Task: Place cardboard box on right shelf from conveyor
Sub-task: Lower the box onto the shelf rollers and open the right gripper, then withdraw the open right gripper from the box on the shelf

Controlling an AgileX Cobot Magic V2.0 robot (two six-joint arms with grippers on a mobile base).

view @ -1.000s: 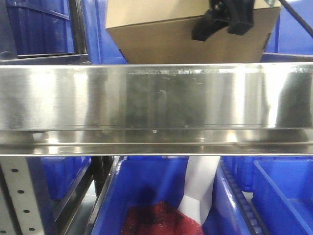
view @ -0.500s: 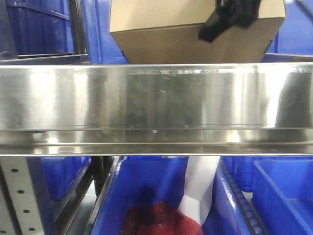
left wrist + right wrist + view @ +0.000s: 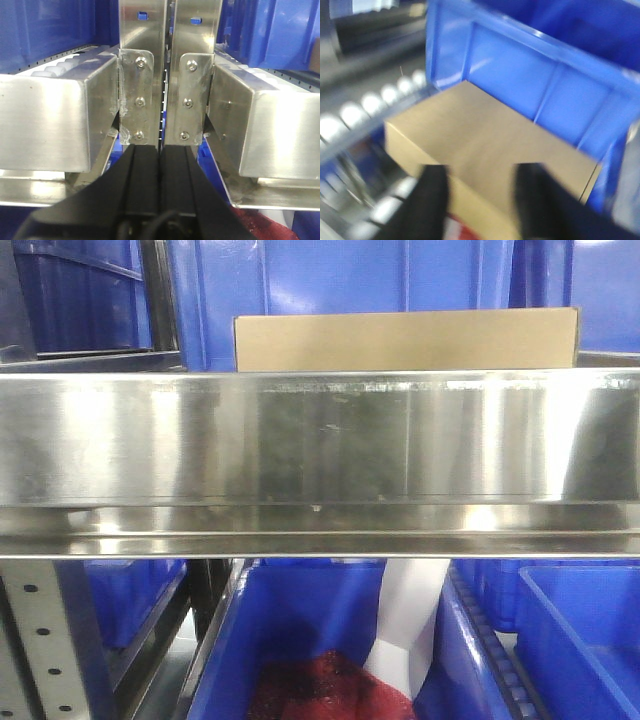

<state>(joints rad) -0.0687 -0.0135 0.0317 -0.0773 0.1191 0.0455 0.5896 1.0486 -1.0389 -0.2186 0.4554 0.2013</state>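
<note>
The cardboard box [image 3: 490, 165] lies just ahead of the open right tool [image 3: 480, 200], seemingly released, long axis crosswise. Left tool [image 3: 160, 165] is closed, empty.

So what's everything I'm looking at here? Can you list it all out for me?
cardboard box: one, tan-brown, lying level on the right shelf behind its front rail, in front of a blue bin
right shelf: one, shiny steel, broad front rail across the front view
blue bins: several, blue plastic, behind the box and on the level below
red mesh material: one bundle, dark red, in a lower bin
white object: one, white, standing in that lower bin
grey upright: one, perforated, lower left
rollers: a row, pale, beside the box
left gripper: black, fingers together, facing steel brackets
right gripper: black, fingers apart, above the box, not touching it
</note>
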